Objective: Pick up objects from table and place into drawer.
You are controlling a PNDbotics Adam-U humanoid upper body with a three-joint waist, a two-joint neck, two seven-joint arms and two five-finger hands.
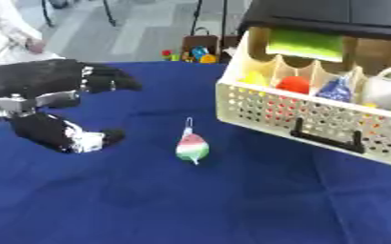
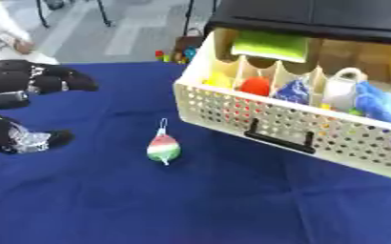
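Left hand [image 1: 53, 102] at the table's [image 1: 232, 205] left edge, fingers and thumb spread apart, holding nothing. To its right, across bare blue cloth, striped teardrop ornament [image 1: 192, 147]. Beyond, upper right, open perforated drawer [image 1: 315, 119], already partly filled.

— What lies past the blue tablecloth [image 1: 190, 205]?

— A pale grey floor [image 1: 132, 33], running up from the cloth's far edge to the top of the view, with lighter bands across it.

— Any furniture on it?

— Thin dark legs [image 1: 108, 14] of a chair or stand, up beyond the cloth's far left part. More dark uprights [image 1: 224, 19] rise further right, above the cloth's far edge.

— And right at that edge?

— A brown bag-like thing [image 1: 200, 45] with a handle stands just behind the cloth, with small bright toys [image 1: 186, 55], red, yellow and blue, beside it.

— Light?

— Even and soft; the cloth shows faint creases.
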